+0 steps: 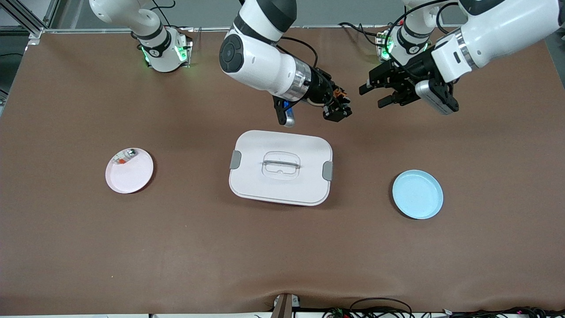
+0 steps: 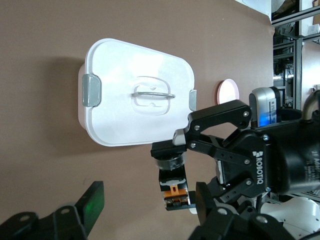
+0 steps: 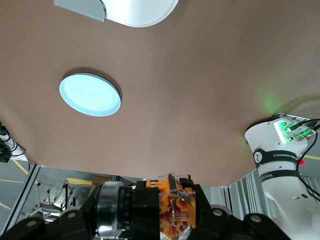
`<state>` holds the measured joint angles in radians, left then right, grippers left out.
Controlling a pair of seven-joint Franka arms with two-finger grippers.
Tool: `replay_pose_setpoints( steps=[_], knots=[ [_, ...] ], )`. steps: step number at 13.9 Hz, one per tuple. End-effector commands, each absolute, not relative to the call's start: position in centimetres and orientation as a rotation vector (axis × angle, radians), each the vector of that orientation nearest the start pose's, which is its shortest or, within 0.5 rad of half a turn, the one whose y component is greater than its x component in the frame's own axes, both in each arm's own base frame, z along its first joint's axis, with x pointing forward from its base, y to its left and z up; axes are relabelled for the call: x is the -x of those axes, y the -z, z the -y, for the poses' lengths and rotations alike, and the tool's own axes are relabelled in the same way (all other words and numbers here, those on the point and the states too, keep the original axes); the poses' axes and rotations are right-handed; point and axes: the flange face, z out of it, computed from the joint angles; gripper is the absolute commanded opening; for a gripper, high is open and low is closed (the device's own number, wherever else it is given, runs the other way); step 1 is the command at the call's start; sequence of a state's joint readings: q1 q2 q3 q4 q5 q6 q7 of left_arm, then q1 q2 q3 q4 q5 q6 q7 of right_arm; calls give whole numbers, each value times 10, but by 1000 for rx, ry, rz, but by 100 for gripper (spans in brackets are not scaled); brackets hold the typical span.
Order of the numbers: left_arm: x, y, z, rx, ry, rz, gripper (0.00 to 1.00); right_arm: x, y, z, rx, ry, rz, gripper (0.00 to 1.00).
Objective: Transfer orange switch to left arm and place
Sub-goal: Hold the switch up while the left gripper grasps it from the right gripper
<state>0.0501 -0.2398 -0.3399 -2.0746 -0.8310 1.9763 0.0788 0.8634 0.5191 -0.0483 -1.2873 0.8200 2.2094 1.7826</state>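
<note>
Box lowest; right gripper clamps orange switch lengthwise toward wide-open left gripper

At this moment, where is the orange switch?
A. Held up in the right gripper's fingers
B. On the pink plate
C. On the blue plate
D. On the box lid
A: the right gripper is shut on the orange switch, up above the table beside the box, facing the open left gripper.
</note>
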Motion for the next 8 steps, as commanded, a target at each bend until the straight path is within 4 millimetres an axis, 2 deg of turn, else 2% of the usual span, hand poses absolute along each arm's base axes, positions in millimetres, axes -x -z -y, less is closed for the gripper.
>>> replay_pose_setpoints(
  steps=[1, 8],
  knots=[
    [-459, -550, 207, -2423, -106, 67, 79, -488, -509, -572, 1917, -796, -1525, 25],
    [-451, -529, 235, -2387, -105, 36, 72, -490, -515, -571, 1899, -799, -1537, 24]
  ],
)
